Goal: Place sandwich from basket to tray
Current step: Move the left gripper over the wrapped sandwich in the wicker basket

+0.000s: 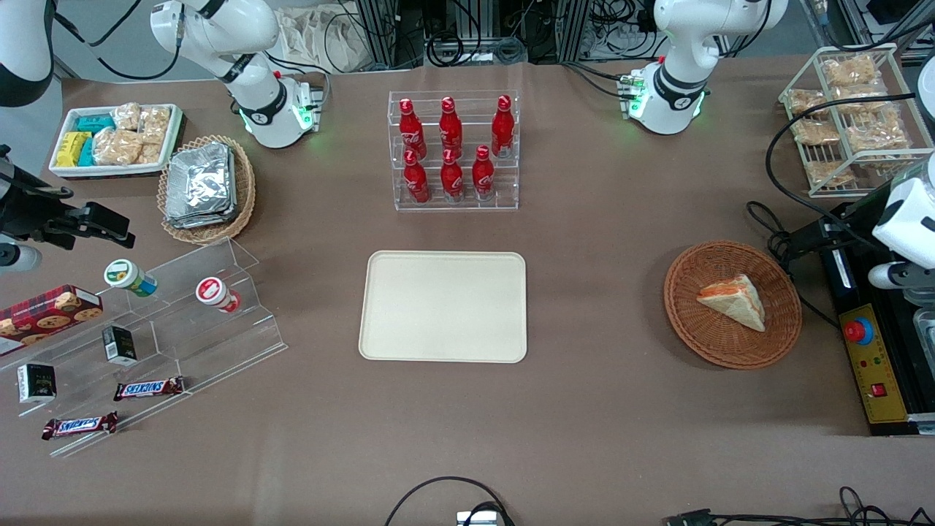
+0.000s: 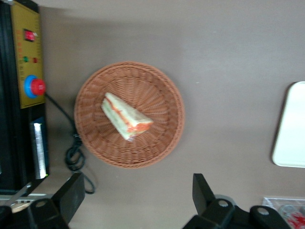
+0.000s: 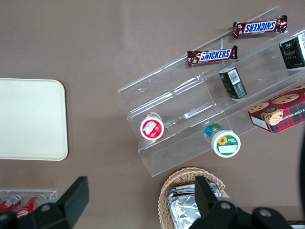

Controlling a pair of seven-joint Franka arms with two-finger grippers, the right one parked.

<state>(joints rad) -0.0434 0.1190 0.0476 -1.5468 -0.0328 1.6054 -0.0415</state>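
Note:
The sandwich point(image 1: 734, 299), a pale bread wedge with orange-red and green filling, lies in the reddish-brown wicker basket point(image 1: 687, 321) toward the working arm's end of the table. The cream tray point(image 1: 443, 307) lies flat at the table's middle with nothing on it. My left gripper point(image 1: 800, 239) hangs high above the table beside the basket's rim. In the left wrist view the gripper point(image 2: 138, 195) is open wide and holds nothing. The sandwich point(image 2: 125, 116) in the basket point(image 2: 162, 143) lies below it and apart from it. An edge of the tray point(image 2: 291, 129) also shows there.
A black and yellow control box with a red button point(image 1: 858, 330) and a black cable point(image 1: 767, 219) lie close to the basket. A clear rack of red bottles point(image 1: 453, 150) stands farther from the camera than the tray. A wire rack of bagged snacks point(image 1: 851, 117) stands at the working arm's end.

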